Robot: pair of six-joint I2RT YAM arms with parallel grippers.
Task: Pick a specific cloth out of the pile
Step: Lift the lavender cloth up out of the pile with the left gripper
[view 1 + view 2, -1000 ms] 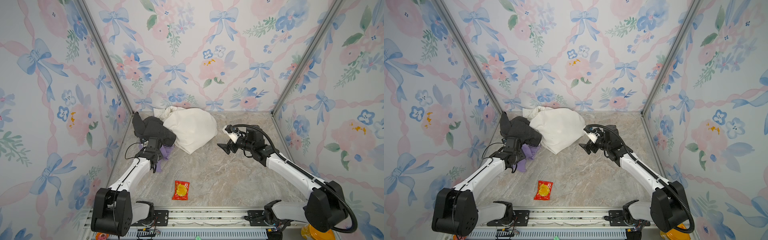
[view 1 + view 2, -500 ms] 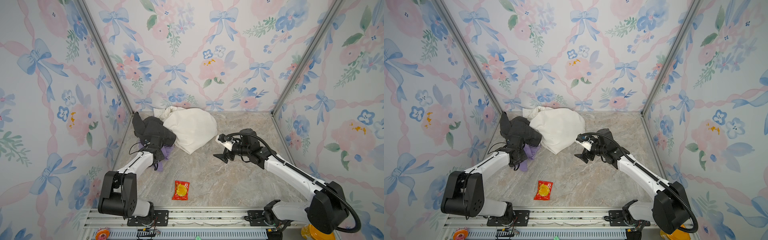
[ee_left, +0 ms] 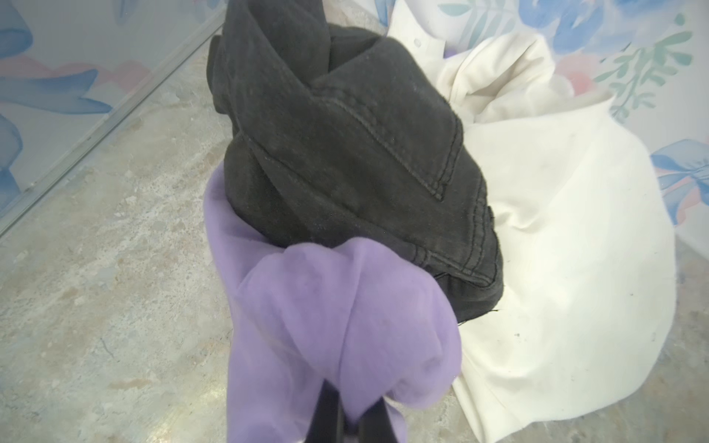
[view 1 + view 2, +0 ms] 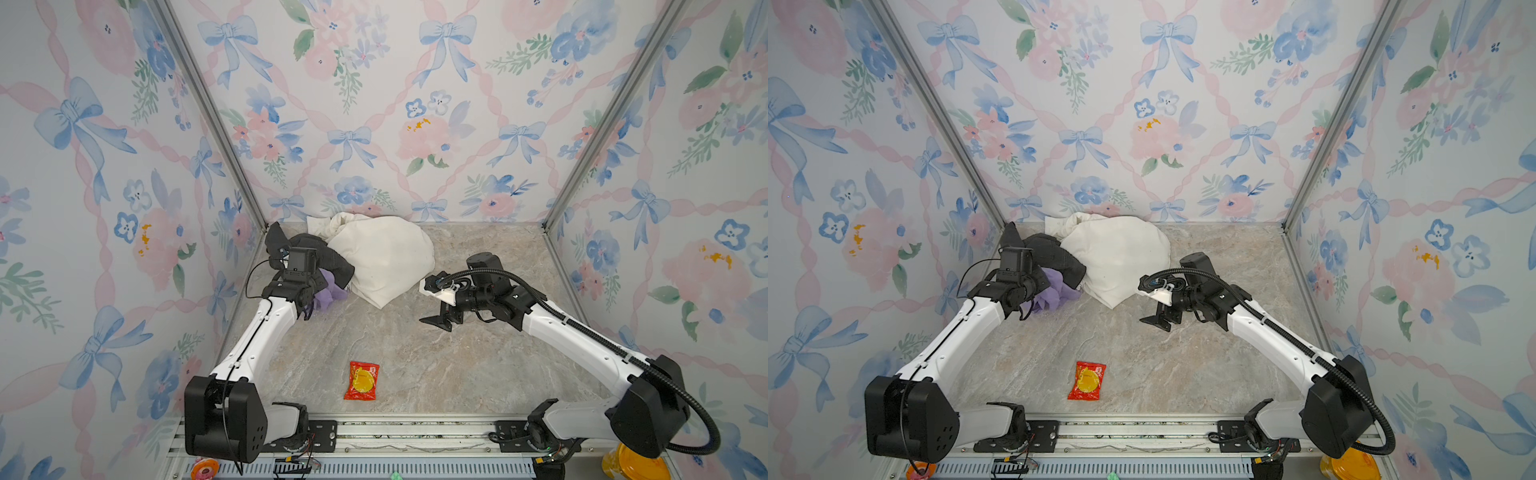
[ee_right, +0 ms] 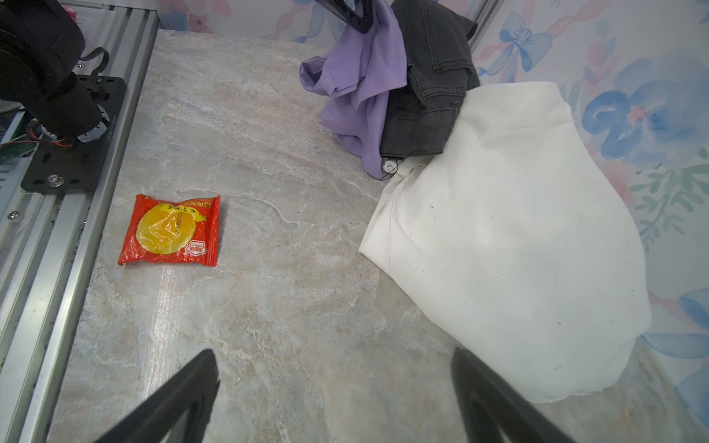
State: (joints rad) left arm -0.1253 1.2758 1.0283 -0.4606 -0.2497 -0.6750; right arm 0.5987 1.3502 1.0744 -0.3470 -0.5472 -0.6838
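– Left gripper (image 3: 347, 416) is seen clenched on the lavender cloth (image 3: 326, 318), which lies at the near edge of the pile (image 4: 361, 257), partly pinned under the dark garment (image 3: 345, 145).

– Extraction is judged barely begun. A steady pull away from the heap is called for. The right gripper (image 5: 333, 356) is held spread wide, empty.

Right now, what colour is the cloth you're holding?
The cloth is plain lavender-purple; the left wrist view shows it best.
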